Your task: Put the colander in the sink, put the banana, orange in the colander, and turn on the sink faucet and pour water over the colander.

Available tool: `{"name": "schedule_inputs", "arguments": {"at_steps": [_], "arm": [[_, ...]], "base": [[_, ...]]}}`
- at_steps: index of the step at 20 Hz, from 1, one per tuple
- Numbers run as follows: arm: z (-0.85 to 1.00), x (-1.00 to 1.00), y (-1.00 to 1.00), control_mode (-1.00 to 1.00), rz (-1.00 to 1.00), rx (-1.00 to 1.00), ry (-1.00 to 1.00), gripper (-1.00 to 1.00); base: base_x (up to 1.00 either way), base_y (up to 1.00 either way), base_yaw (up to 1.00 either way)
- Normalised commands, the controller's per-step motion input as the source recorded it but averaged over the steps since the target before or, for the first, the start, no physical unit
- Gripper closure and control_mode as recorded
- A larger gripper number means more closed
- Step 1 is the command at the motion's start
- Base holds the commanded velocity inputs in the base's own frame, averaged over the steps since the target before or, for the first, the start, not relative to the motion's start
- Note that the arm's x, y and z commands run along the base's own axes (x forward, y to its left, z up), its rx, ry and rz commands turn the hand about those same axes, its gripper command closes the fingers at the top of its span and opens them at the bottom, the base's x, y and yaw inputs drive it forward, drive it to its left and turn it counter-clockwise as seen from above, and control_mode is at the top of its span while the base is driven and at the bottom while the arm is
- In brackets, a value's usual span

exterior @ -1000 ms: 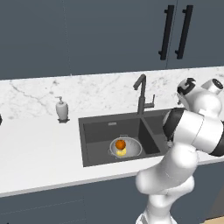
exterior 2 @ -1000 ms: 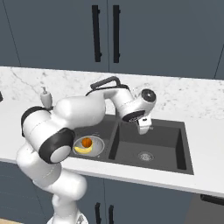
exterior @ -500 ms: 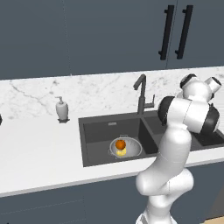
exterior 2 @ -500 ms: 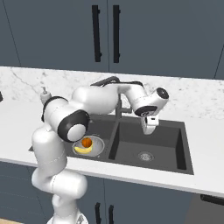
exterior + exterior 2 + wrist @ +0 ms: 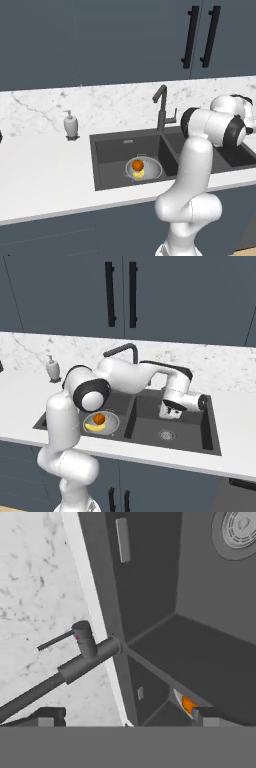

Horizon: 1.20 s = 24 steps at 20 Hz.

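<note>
The perforated silver-grey metal colander (image 5: 143,168) sits in the dark double-basin sink (image 5: 115,152), holding small orange (image 5: 138,164) and yellow banana (image 5: 95,427); the tall dark faucet (image 5: 161,106) looks dry, and the empty claw (image 5: 170,412) hovers, fingers apart, over the other basin

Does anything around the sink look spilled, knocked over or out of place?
Nothing stands out. The colander sits upright in the left basin of the sink with the orange and banana inside. The soap dispenser stands upright on the counter. No water runs from the sink faucet.
</note>
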Motion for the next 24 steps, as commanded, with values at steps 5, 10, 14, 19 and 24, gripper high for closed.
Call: {"name": "schedule_inputs", "arguments": {"at_steps": [5,10,14,19,24], "arm": [[-0.07,0.0,0.09,-1.0,-0.27,0.41,-0.11,-1.0],[0.0,0.07,0.46,-1.0,-0.34,0.3,0.01,-1.0],[0.0,0.05,0.71,-1.0,-0.32,0.2,0.02,-1.0],[0.15,0.12,0.6,-1.0,-0.26,0.13,0.19,-1.0],[0.43,0.31,0.0,-1.0,-0.07,0.22,0.23,-1.0]], "base": [[0.0,0.0,0.0],[0.0,0.0,0.0],[0.0,0.0,0.0],[0.0,0.0,0.0],[0.0,0.0,0.0]]}}
